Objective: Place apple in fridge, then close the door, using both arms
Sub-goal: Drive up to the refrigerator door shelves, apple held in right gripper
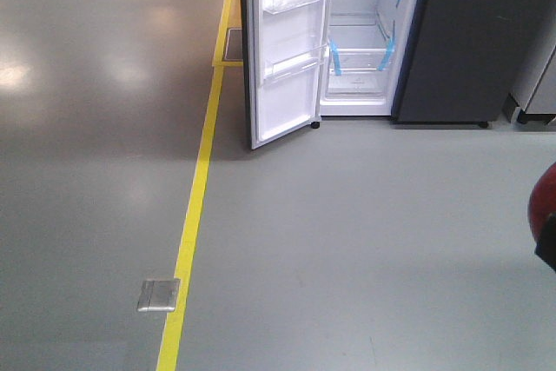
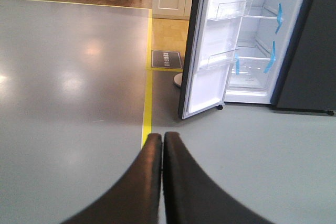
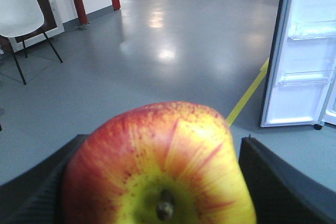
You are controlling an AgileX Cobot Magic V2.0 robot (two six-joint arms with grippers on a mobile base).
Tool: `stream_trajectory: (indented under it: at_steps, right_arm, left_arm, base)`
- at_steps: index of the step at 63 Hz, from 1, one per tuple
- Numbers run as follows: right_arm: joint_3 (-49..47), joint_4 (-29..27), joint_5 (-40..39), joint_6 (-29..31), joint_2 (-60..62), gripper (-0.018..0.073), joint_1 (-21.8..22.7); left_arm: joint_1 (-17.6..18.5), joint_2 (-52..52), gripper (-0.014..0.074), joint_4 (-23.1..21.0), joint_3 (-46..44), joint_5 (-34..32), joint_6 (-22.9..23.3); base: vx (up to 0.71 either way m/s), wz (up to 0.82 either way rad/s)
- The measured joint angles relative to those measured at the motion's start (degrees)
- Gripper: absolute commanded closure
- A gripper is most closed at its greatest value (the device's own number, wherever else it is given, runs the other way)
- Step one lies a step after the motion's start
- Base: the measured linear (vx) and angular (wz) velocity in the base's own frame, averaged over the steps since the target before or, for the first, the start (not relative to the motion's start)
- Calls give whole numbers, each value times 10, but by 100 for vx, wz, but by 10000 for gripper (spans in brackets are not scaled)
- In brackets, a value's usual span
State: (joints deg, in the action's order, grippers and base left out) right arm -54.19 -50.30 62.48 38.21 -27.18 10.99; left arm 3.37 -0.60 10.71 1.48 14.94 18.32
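Red apple (image 3: 157, 166) sits gripped in right pincer (image 3: 160, 179); door (image 1: 287, 49) hangs open.

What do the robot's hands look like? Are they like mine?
Not like yours! The left gripper has two smooth, dark, shiny fingers, wide at the base and curving to narrow rounded tips. The right gripper has dark grey fingers with a matte, slightly textured surface. No cables or markings show.

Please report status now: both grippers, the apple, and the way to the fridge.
Left gripper shut, empty. Right gripper shut on apple. Fridge ahead, door open. No obstacle seen on floor.
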Motion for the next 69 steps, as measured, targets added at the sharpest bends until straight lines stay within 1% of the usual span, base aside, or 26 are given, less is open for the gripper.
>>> stream_trajectory:
  at_steps: [69]
  right_arm:
    - [0,0,0,0,0,563,0]
  left_arm:
    - [0,0,603,0,0,0,0]
  base:
    - [26,-2]
